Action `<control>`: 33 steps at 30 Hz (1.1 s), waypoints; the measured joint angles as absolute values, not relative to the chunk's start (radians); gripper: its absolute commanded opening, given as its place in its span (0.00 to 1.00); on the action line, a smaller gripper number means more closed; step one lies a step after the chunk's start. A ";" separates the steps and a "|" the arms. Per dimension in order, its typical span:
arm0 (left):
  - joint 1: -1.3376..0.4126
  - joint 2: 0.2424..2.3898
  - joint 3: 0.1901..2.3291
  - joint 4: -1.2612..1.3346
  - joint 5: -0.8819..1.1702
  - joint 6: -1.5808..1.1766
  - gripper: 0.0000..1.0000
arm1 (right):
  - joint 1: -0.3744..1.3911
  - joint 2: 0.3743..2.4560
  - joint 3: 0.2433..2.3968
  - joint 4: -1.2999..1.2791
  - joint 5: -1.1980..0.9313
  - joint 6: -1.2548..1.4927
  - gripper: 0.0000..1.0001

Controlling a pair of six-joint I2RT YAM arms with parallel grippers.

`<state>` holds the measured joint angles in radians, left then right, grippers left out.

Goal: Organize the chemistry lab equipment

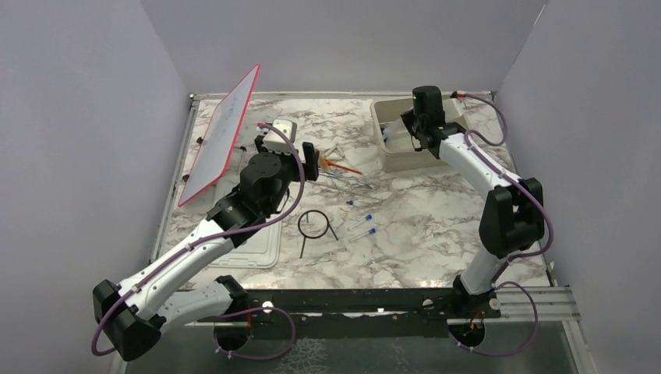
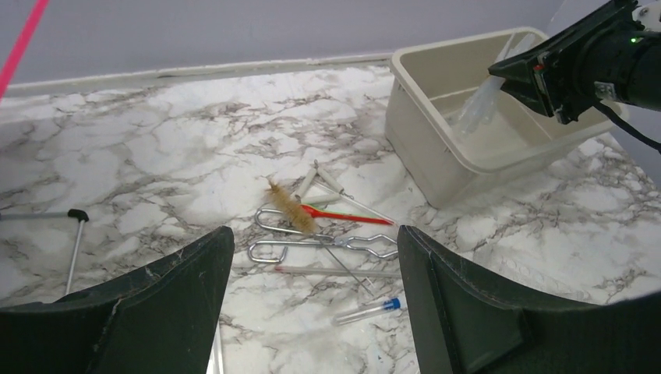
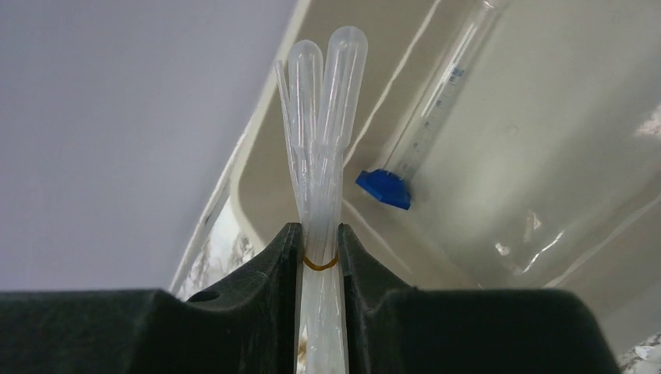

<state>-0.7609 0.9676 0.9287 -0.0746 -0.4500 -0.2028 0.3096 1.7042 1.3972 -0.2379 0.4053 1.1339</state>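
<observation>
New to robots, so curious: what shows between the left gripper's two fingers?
Left wrist view: silvery wire tongs, a bristle brush and an orange-red stick, lying on the table beyond the open left gripper.

Counted are 1 tub, 1 ring, 1 tongs, 1 brush, 1 red stick, 1 pipette bundle, approx. 3 tubes.

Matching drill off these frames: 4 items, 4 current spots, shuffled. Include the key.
Items
1. pipettes
2. cylinder
3. ring
4. tongs

Spots
A. lying in the tub
B. alone on the table, nearer the arm bases
C. clamped between the right jaws
D. on the table, touching the brush

Pairs: 1-C, 2-A, 3-B, 4-D
</observation>
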 measured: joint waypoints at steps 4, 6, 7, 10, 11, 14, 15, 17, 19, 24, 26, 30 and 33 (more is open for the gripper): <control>-0.761 1.015 0.910 -0.062 -0.425 -0.223 0.80 | 0.294 1.797 1.412 -0.268 0.439 1.253 0.25; -0.761 1.036 0.902 -0.059 -0.411 -0.229 0.80 | 0.285 1.857 1.439 -0.295 0.447 1.303 0.26; -0.761 1.045 0.899 -0.057 -0.407 -0.232 0.80 | 0.280 1.887 1.454 -0.306 0.451 1.324 0.27; -0.761 1.067 0.890 -0.049 -0.392 -0.239 0.80 | 0.273 1.963 1.503 -0.342 0.456 1.379 0.30; -0.761 1.073 0.889 -0.046 -0.385 -0.240 0.80 | 0.273 1.987 1.522 -0.352 0.459 1.395 0.31; -0.760 1.093 0.888 -0.036 -0.371 -0.239 0.80 | 0.268 2.049 1.581 -0.386 0.464 1.444 0.32; -0.760 1.102 0.888 -0.030 -0.366 -0.239 0.80 | 0.268 2.069 1.599 -0.395 0.465 1.459 0.32; -0.760 1.122 0.888 -0.021 -0.355 -0.238 0.80 | 0.266 2.098 1.624 -0.403 0.468 1.479 0.37; -0.760 1.140 0.888 -0.017 -0.348 -0.235 0.80 | 0.264 2.123 1.644 -0.408 0.468 1.492 0.48; -0.760 1.178 0.888 -0.016 -0.340 -0.228 0.79 | 0.261 2.147 1.671 -0.409 0.468 1.490 0.59; -0.760 1.186 0.888 -0.016 -0.340 -0.227 0.80 | 0.260 2.145 1.671 -0.405 0.468 1.477 0.61; -0.760 1.189 0.888 -0.015 -0.340 -0.225 0.80 | 0.260 2.124 1.659 -0.405 0.468 1.440 0.64; -0.760 1.189 0.888 -0.015 -0.339 -0.225 0.80 | 0.260 2.072 1.630 -0.405 0.468 1.401 0.66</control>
